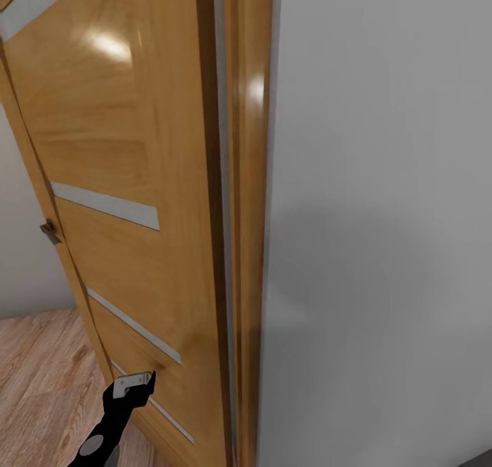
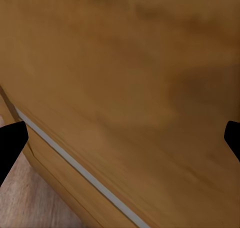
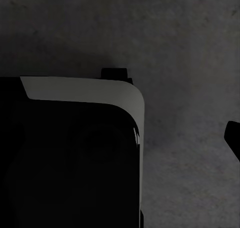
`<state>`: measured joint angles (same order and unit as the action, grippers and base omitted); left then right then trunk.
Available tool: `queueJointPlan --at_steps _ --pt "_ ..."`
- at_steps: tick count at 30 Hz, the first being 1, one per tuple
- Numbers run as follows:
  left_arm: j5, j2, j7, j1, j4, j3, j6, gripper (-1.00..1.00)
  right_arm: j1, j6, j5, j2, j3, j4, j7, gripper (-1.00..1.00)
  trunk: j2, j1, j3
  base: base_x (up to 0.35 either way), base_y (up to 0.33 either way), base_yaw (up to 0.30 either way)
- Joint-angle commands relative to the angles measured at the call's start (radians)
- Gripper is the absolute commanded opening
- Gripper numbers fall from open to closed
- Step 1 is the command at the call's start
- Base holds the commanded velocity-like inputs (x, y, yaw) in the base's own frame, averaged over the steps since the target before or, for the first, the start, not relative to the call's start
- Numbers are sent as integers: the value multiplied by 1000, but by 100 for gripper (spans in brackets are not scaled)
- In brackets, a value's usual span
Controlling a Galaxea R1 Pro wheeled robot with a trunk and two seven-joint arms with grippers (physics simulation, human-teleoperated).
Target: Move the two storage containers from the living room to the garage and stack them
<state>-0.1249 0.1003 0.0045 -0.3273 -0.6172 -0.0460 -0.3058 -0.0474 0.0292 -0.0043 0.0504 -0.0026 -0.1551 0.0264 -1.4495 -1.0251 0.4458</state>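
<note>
Left gripper [image 1: 140,383] held open, empty, against wooden door [image 1: 130,180], likely to push it aside. Right jaws: state cannot be told.

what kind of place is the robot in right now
Probably a doorway inside a house, at the edge of a wood-floored room. An open wooden door with pale inset strips stands against its frame, beside a plain grey wall; light plank flooring lies below. The left gripper is near the door.

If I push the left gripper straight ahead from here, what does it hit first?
Most likely the wooden door panel: the open left gripper points at its lower part, apparently close, though depth is unclear.
</note>
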Motion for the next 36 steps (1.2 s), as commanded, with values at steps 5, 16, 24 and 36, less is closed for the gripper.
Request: queueJointPlan --at_steps 5,16,24,36 --pt "1 -1 -23 -1 -1 17 -3 100 0 3 0 0 0 -1 3 100 -1 0 1 0 0 -1" --pt "1 -1 -23 -1 -1 17 -3 100 0 3 0 0 0 -1 3 100 -1 0 1 100 0 0" --pt "1 -1 -23 -1 -1 17 -3 100 0 3 0 0 0 -1 3 100 -1 0 1 143 0 0" --pt "1 0 -23 -1 -1 17 -3 100 0 3 0 0 0 -1 3 100 -1 0 1 17 0 0"
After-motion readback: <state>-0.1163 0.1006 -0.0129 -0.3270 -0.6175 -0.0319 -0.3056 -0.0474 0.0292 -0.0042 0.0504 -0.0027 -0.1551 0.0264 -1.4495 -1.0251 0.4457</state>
